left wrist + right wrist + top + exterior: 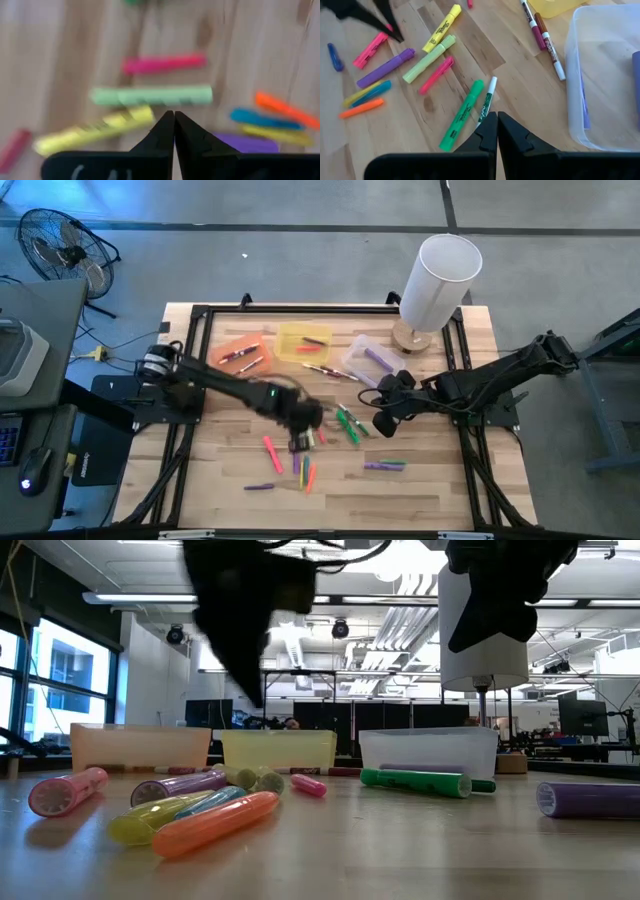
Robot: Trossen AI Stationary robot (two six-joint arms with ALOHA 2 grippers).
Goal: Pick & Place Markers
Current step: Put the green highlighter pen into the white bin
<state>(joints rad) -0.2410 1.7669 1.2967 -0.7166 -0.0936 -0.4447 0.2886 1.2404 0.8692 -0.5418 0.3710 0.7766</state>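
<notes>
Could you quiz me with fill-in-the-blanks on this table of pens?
1. The three bins sit beside a tall white ____.
2. The left end effector has its fingers ____.
3. The clear bin holds a ____ marker.
4. In the right wrist view, the long green marker lies on the ____.

Answers: cylinder; shut; purple; table

Pale wooden table [430,480], glossy plastic markers [462,115]

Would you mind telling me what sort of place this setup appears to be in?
Probably an open lab or workshop: exposed pipes and strip lights overhead, computer monitors behind the wooden table, and a floor fan on the concrete floor.
</notes>
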